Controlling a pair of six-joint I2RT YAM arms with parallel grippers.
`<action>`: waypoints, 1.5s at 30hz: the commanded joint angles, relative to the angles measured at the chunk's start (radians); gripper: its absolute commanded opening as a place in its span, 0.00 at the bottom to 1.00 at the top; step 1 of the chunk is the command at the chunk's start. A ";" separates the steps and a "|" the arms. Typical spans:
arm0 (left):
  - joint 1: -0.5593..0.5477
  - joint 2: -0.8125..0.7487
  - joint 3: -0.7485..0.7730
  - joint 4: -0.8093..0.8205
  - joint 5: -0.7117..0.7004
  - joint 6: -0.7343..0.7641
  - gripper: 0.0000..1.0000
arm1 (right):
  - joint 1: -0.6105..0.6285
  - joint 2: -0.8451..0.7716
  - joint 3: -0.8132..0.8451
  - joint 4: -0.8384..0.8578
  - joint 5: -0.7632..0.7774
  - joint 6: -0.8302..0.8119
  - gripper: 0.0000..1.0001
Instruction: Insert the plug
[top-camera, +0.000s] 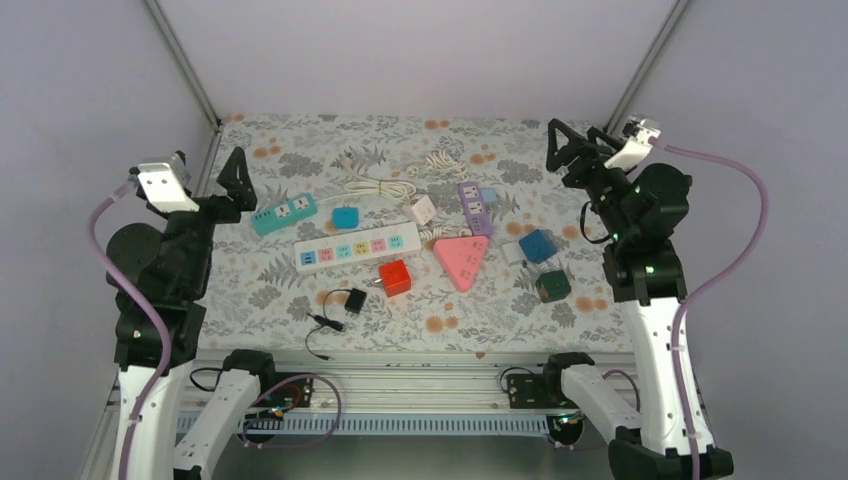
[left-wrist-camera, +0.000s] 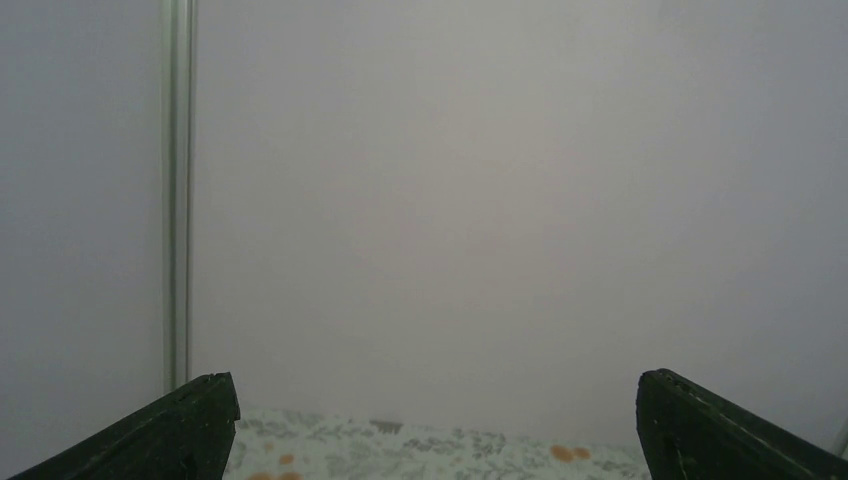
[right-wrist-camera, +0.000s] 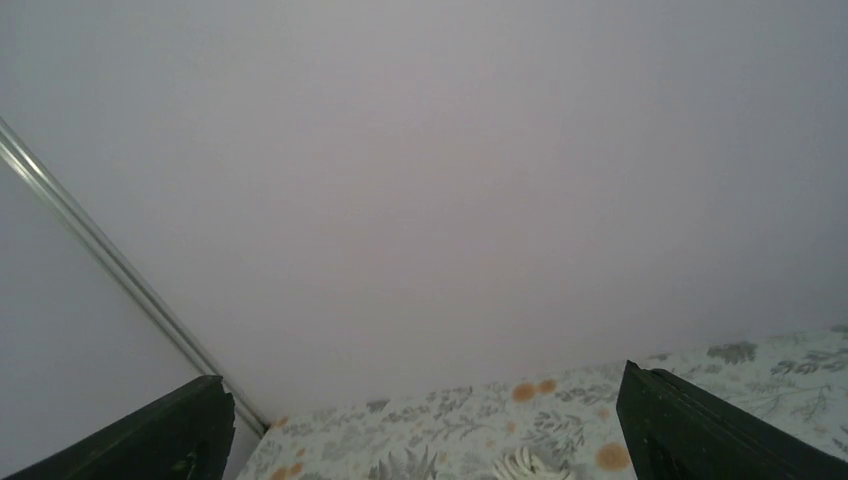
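A black plug (top-camera: 355, 300) with a thin black cable lies near the table's front, left of centre. Behind it lies a long white power strip (top-camera: 357, 248) with coloured sockets. A teal strip (top-camera: 283, 213), a purple strip (top-camera: 474, 206) and a pink triangular socket block (top-camera: 462, 260) lie around it. My left gripper (top-camera: 236, 180) is open and empty, raised over the table's left edge. My right gripper (top-camera: 570, 148) is open and empty, raised at the far right. Both wrist views show only open fingertips (left-wrist-camera: 190, 425) (right-wrist-camera: 690, 425), the wall and the table's far strip.
A red cube adapter (top-camera: 395, 277), a blue one (top-camera: 538, 245), a dark green one (top-camera: 552, 286), a white one (top-camera: 422, 209) and a small teal block (top-camera: 345, 217) lie on the floral cloth. Coiled white cables (top-camera: 385, 185) lie behind. Walls close in the back and sides.
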 joint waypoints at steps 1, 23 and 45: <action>0.015 0.024 -0.036 0.024 -0.031 -0.065 0.99 | -0.041 0.041 -0.019 0.050 -0.187 0.011 0.99; 0.028 0.068 -0.179 0.115 0.224 -0.109 1.00 | -0.153 0.522 -0.190 -0.218 0.264 0.092 1.00; 0.029 0.069 -0.211 0.117 0.190 -0.105 1.00 | -0.043 0.659 -0.321 -0.227 0.308 0.336 0.95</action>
